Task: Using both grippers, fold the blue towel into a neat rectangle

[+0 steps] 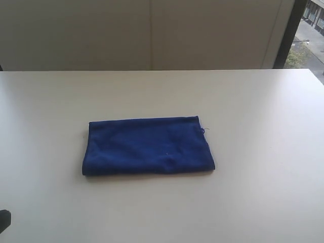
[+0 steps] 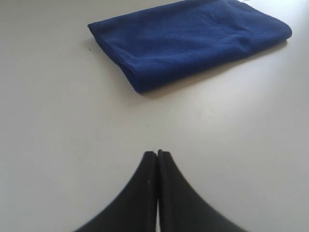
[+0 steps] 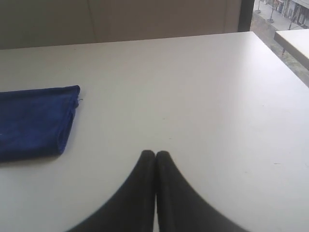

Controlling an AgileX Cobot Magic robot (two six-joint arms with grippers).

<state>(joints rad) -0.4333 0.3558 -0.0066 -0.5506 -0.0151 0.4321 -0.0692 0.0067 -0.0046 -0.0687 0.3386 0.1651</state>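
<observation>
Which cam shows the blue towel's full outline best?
Exterior view: the whole blue towel lies folded as a rectangle, all four edges in frame. Left wrist view shows most of it, one corner cropped. Right wrist view catches only one end.

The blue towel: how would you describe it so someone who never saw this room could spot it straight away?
Start with the wide pale table in front of the beige wall. Near its middle lies the blue towel, folded flat into a rectangle. It is the only cloth in view, and its deep royal blue stands out against the pale top.
</observation>
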